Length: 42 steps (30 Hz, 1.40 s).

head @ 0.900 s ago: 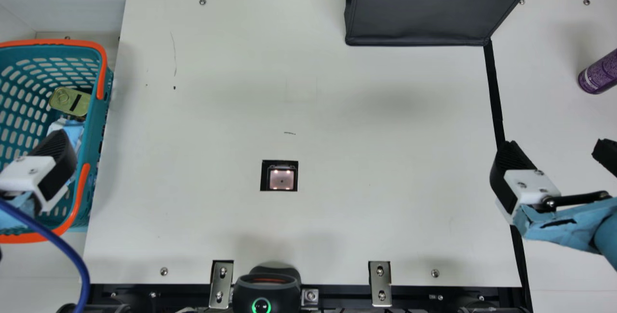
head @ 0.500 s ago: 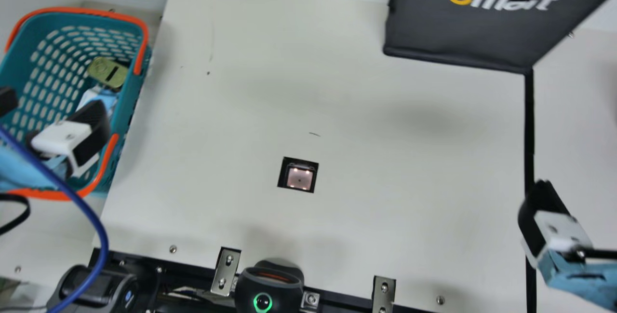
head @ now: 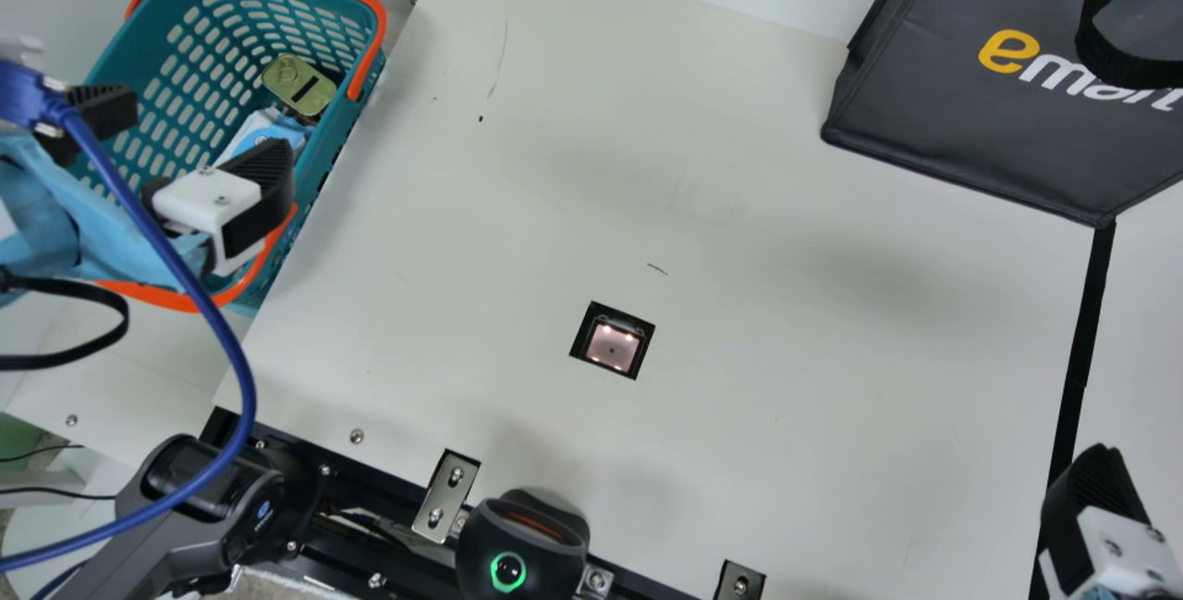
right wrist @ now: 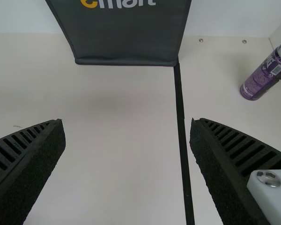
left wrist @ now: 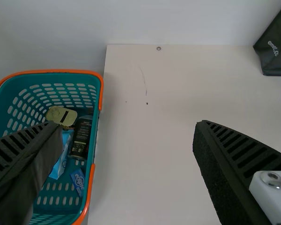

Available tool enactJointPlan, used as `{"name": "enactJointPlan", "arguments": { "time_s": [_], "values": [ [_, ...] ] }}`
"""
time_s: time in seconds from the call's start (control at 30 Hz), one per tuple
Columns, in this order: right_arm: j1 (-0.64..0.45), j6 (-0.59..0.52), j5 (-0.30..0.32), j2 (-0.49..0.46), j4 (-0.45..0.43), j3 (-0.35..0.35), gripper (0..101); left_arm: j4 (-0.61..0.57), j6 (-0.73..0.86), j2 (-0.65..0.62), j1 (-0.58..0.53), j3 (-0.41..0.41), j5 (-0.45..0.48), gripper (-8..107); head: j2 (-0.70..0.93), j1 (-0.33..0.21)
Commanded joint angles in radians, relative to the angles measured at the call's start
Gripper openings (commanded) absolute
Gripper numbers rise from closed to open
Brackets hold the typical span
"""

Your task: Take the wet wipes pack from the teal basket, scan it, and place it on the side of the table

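The light blue and white wet wipes pack [head: 263,130] lies in the teal basket [head: 319,170] below a gold-green can. My left gripper [head: 189,152] stands open over the basket, its fingers spread and holding nothing. In the left wrist view the wipes pack [left wrist: 63,154] is partly hidden behind one finger of the open left gripper [left wrist: 131,126]. My right gripper [head: 1100,517] is at the lower right corner of the main view; in the right wrist view the right gripper [right wrist: 126,124] is open above the table, with nothing between its fingers. The scanner window [head: 613,344] is set into the tabletop.
Inside the basket are the gold-green can [left wrist: 62,116], a black bottle [left wrist: 82,136] and a small blue packet [left wrist: 78,180]. A dark bag [head: 980,110] stands at the back right. A purple can [right wrist: 264,77] stands beyond the black strip [right wrist: 180,112]. A black scanner [head: 522,540] sits at the front edge.
The main camera has turned, bringing the basket and my left arm further into view. Both grippers look much as before, and the wipes pack is still in the basket.
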Motion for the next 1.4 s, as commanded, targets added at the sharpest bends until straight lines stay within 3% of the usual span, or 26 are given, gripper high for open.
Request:
{"name": "enactJointPlan", "arguments": {
  "time_s": [0.0, 0.5, 0.73, 1.37],
  "values": [
    [0.0, 0.0, 0.0, 0.0, 0.0, 0.0, 95, 0.004, -0.014, 0.004, 0.012, 0.003, -0.003, 90, 0.002, -0.029],
    [0.0, 0.0, 0.0, 0.0, 0.0, 0.0, 95, 0.096, -0.186, 0.054, 0.244, 0.039, -0.096, 90, 0.002, -0.029],
    [0.0, 0.0, 0.0, 0.0, 0.0, 0.0, 95, 0.068, -0.177, 0.107, 0.403, 0.047, -0.128, 90, 0.002, -0.029],
    [0.0, 0.0, 0.0, 0.0, 0.0, 0.0, 95, -0.208, 0.447, 0.468, 0.725, -0.062, -0.189, 90, 0.002, -0.029]
  ]
}}
